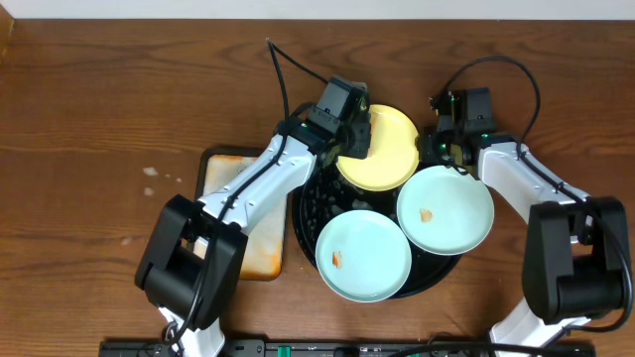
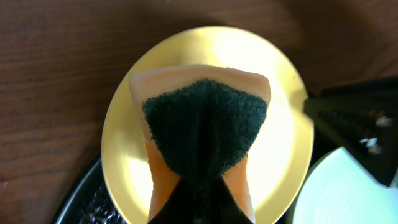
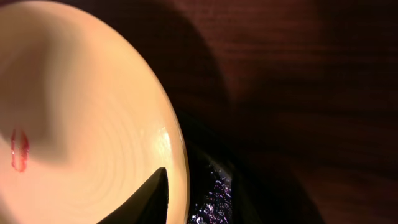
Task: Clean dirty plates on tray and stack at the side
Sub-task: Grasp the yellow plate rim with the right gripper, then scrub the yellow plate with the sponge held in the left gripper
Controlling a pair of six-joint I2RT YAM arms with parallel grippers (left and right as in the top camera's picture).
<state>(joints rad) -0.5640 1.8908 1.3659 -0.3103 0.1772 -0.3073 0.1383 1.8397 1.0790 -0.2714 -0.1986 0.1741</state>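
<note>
The pale yellow plate (image 1: 387,149) lies tilted over the far rim of the black tray (image 1: 308,213). My left gripper (image 1: 349,131) hangs over it, shut on an orange sponge (image 2: 205,118) whose dark scouring face looks up at the wrist camera. Two mint-blue plates (image 1: 363,255) (image 1: 445,208) rest on the tray, each with an orange smear. My right gripper (image 1: 444,149) is at the yellow plate's right rim (image 3: 177,155). One finger (image 3: 152,199) lies just inside the rim and the other is hidden. A red smear (image 3: 18,149) shows on that plate.
A rectangular orange-stained tray (image 1: 243,213) sits left of the black tray, partly under my left arm. Brown wood tabletop (image 1: 119,119) spreads to the left and behind. Cables loop above both wrists at the back.
</note>
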